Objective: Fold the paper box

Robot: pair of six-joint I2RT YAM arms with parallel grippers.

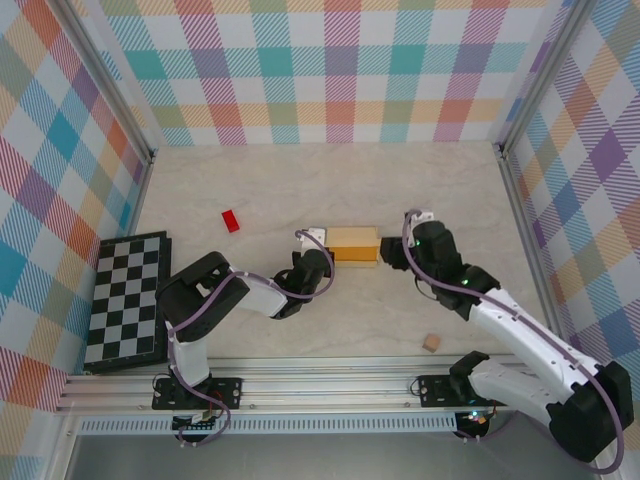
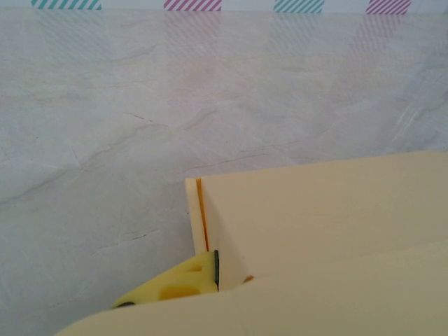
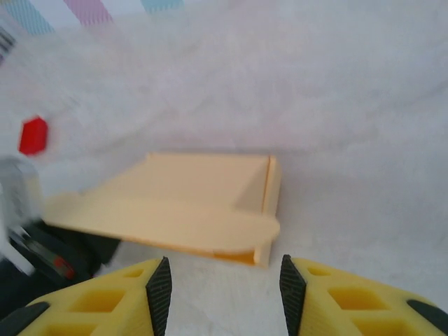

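Scene: two arms meet at a yellow-orange box [image 1: 353, 244] mid-table [image 1: 300, 180], top view.
Box: lies flat near table centre, long side running 9 to 3 o'clock, one arm at each end.
L gripper [image 1: 322, 256]: at the box's 9 o'clock end, jaws closed on the card. L wrist cam shows one yellow finger [image 2: 175, 285] w/ its black pad pressed to the box [image 2: 329, 231] at its corner. The other finger is hidden under a pale flap.
R gripper [image 1: 386, 255]: at the box's 3 o'clock end, just beside it, jaws apart, holding nothing.
R wrist cam: R gripper [image 3: 224, 287] w/ fingers [image 3: 157, 287] spread at 6 o'clock. The box [image 3: 196, 203] sits ahead at 12 o'clock, apart from both pads.
Box shape: R wrist cam, somewhat blurred, shows a shallow tray w/ low walls up and a round-ended flap lying across the near side.
Red block [image 1: 231, 220]: on the table at approx. 10 o'clock from the box, well apart from it. Also seen at 10 o'clock in the R wrist cam [image 3: 33, 135].
Cube [image 1: 431, 343]: small, tan, at approx. 5 o'clock from the box, near the R arm, untouched.
Chessboard [image 1: 125, 300]: black & white, at the table's 9 o'clock edge, outboard of the L arm.
Walls: pastel plaid on three sides.
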